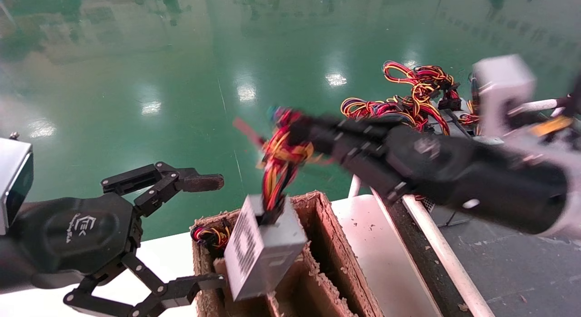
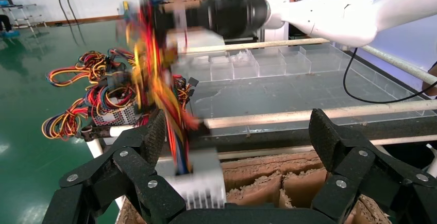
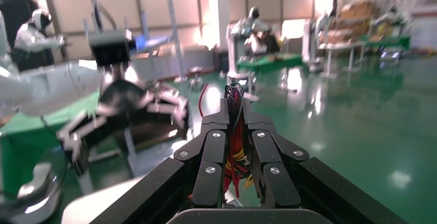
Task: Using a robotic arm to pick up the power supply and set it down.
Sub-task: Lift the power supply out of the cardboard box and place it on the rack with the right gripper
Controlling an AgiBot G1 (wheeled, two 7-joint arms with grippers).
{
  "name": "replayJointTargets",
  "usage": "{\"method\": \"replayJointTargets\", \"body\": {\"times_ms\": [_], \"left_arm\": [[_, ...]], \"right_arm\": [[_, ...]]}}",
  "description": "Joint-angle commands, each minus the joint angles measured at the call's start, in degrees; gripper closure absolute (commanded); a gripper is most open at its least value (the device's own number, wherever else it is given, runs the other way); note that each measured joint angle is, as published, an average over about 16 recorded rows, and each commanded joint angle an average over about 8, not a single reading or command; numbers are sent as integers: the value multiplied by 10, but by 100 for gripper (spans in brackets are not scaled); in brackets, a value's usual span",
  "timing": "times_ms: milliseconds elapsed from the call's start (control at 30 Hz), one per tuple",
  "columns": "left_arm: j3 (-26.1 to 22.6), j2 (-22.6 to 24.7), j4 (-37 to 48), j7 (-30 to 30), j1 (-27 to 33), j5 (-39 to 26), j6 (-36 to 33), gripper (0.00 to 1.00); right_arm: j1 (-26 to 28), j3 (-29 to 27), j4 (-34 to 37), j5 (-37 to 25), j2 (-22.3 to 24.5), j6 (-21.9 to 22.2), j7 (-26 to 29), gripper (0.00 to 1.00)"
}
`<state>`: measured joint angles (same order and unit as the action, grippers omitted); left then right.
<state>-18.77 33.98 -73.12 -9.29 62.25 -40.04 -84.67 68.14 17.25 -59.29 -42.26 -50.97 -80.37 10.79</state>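
Observation:
A grey power supply (image 1: 263, 249) with a perforated face hangs tilted by its red, yellow and black wires (image 1: 279, 165) over a cardboard box (image 1: 338, 244). My right gripper (image 1: 295, 126) is shut on that wire bundle, which runs between its fingers (image 3: 215, 152) in the right wrist view. The unit's lower end hangs above the box's compartments. My left gripper (image 1: 206, 233) is open at the box's left side, apart from the unit. From the left wrist, the power supply (image 2: 198, 180) hangs between those open fingers (image 2: 152, 134), closer to one of them.
More power supplies with tangled wires (image 1: 408, 99) are piled at the back right. A dark work surface with white rails (image 1: 435, 249) runs along the box's right side. Clear divided trays (image 2: 268, 64) sit beyond it. The floor is green.

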Motion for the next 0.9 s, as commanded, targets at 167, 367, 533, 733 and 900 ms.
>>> {"method": "replayJointTargets", "body": {"times_ms": [167, 367, 533, 733, 900], "left_arm": [[0, 0, 0, 0, 0, 0, 0, 0], [0, 0, 0, 0, 0, 0, 0, 0], [0, 0, 0, 0, 0, 0, 0, 0], [0, 0, 0, 0, 0, 0, 0, 0], [0, 0, 0, 0, 0, 0, 0, 0]], "right_arm": [[18, -20, 16, 14, 18, -2, -8, 100], [77, -19, 51, -13, 28, 7, -19, 100], [143, -18, 107, -32, 36, -3, -29, 100], [216, -20, 184, -47, 56, -32, -53, 100], [270, -17, 236, -69, 79, -49, -74, 100]]}}
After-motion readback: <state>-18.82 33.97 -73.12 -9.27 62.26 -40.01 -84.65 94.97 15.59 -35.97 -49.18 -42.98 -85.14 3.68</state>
